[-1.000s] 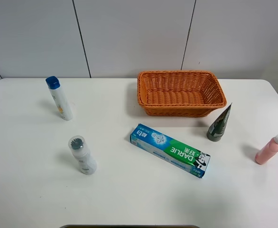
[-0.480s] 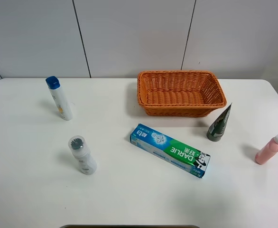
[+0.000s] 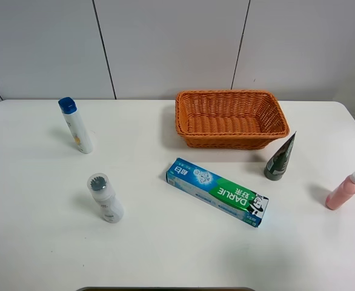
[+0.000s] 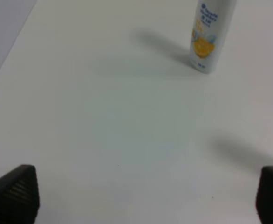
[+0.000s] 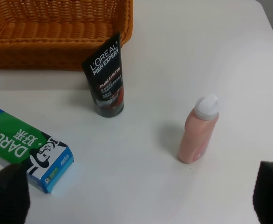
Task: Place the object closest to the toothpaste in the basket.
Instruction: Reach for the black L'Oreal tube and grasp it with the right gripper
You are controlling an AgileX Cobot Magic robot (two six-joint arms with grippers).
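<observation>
The blue-green Darlie toothpaste box [image 3: 217,191] lies flat at the table's middle; its end shows in the right wrist view [image 5: 29,149]. A dark L'Oreal tube [image 3: 280,158] stands on its cap nearest to it, just right of the box and in front of the orange wicker basket [image 3: 231,119]; the tube also shows in the right wrist view [image 5: 106,83], by the basket [image 5: 57,32]. Neither gripper shows in the high view. My left gripper [image 4: 146,196] is open over bare table. My right gripper [image 5: 141,191] is open, with the tube and a pink bottle ahead of it.
A pink bottle [image 3: 345,190] stands at the far right, also in the right wrist view [image 5: 199,130]. A white bottle with a blue cap [image 3: 76,125] stands at the back left, its base in the left wrist view [image 4: 211,35]. A white bottle with a grey cap [image 3: 105,198] stands front left.
</observation>
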